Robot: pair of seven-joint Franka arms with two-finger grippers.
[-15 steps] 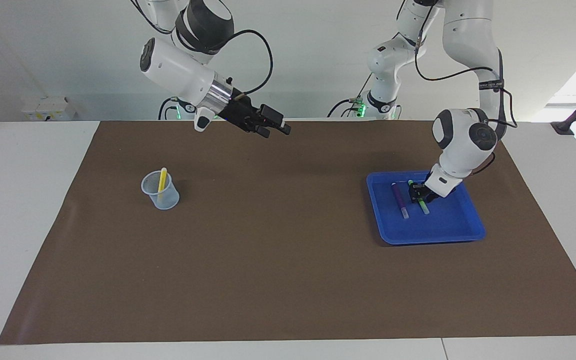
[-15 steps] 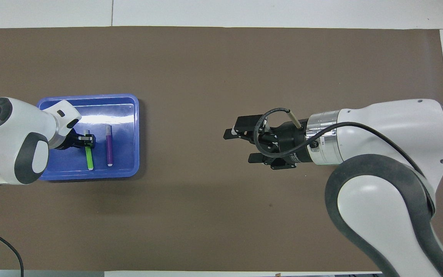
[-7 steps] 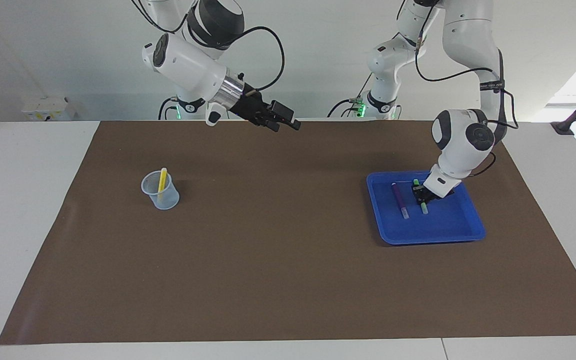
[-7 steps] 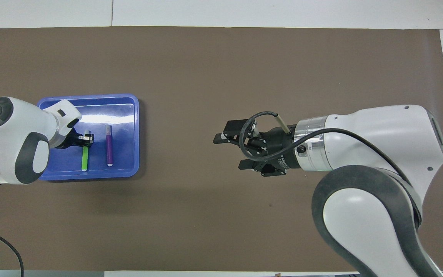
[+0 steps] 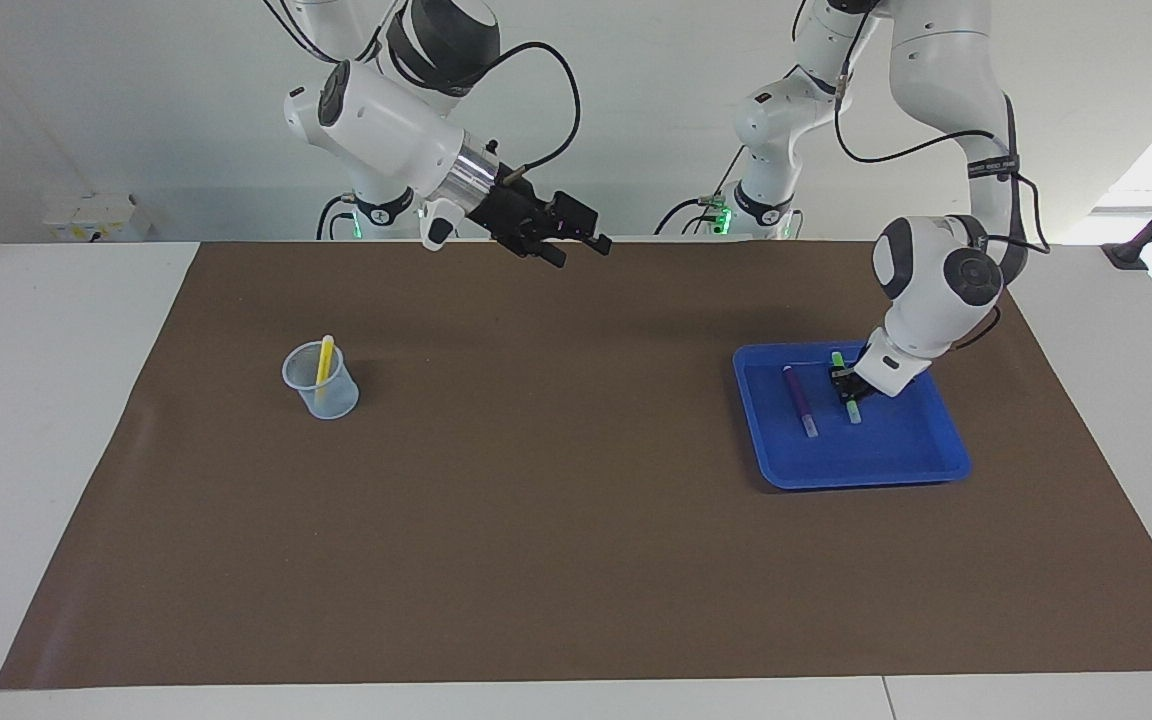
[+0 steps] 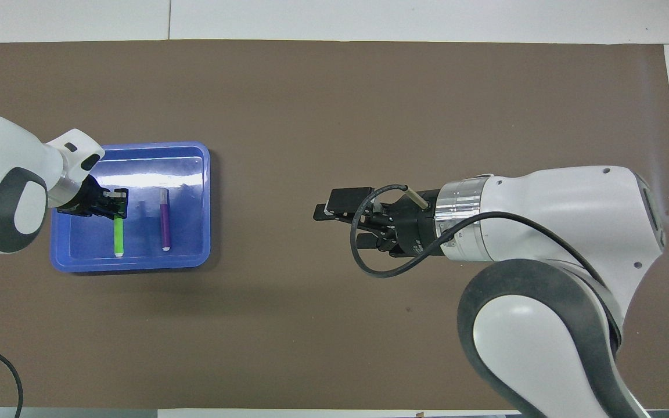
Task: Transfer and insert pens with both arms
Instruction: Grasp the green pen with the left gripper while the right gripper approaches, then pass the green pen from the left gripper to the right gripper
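Over blue tray (image 5: 936, 462): green pen (image 5: 850, 397), whitish cap, tilted.

Facing view, places given from the blue tray (image 5: 896, 470). My left gripper (image 5: 847, 385) is down inside the tray and clamps the bright green pen (image 5: 846, 392) partway along its length; the pen tilts, its green end raised toward my base and its pale cap end low. The purple pen (image 5: 800, 399) lies flat in the tray just beside the green one, apart from it. Well away from the tray, toward the right arm's end, a clear cup (image 5: 321, 381) holds the yellow pen (image 5: 324, 362) upright. My right gripper (image 5: 576, 247) hangs in the air, fingers parted and empty, over the brown mat (image 5: 556, 520) between cup and tray.
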